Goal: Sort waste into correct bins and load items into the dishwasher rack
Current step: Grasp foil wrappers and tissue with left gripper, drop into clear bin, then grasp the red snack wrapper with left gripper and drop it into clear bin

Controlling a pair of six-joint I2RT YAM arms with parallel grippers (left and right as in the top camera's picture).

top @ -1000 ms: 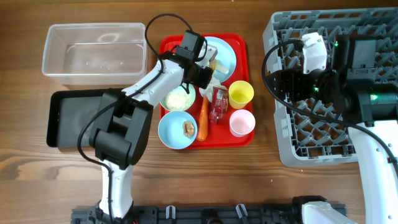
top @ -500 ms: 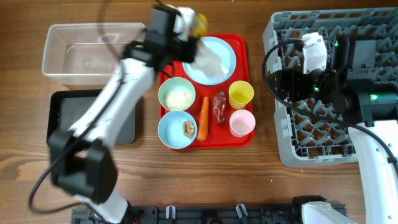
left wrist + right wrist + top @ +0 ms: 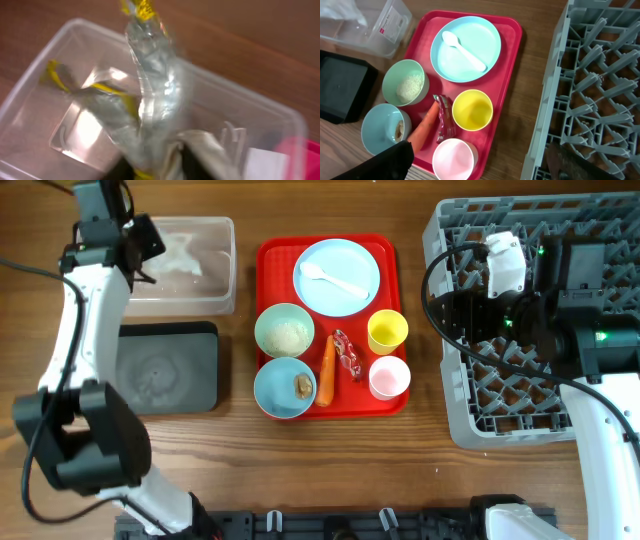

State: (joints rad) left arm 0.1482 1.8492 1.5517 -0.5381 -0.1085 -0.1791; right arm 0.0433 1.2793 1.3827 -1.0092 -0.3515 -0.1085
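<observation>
My left gripper (image 3: 148,242) is opening to release crumpled white-and-yellow waste (image 3: 150,100) over the clear tub (image 3: 150,292); the left wrist view is blurred. The black tray (image 3: 165,365) lies in front of the tub. On the red tray (image 3: 270,255) are the blue plate (image 3: 355,260), a bowl of rice (image 3: 284,331), a bowl with a brown lump (image 3: 301,386), the carrot (image 3: 326,370), the red-and-white wrapper (image 3: 351,352), the yellow cup (image 3: 387,331) and the pink cup (image 3: 389,377). My right gripper (image 3: 480,165) is open and empty at the left edge of the grey rack (image 3: 560,410).
A white spoon (image 3: 335,278) lies on the plate. Bare wooden table shows between the red tray and the rack, and along the front edge.
My left arm has swung left from the plate to the clear tub, carrying the white-and-yellow waste. The plate now holds only the spoon. The right arm has not moved.
</observation>
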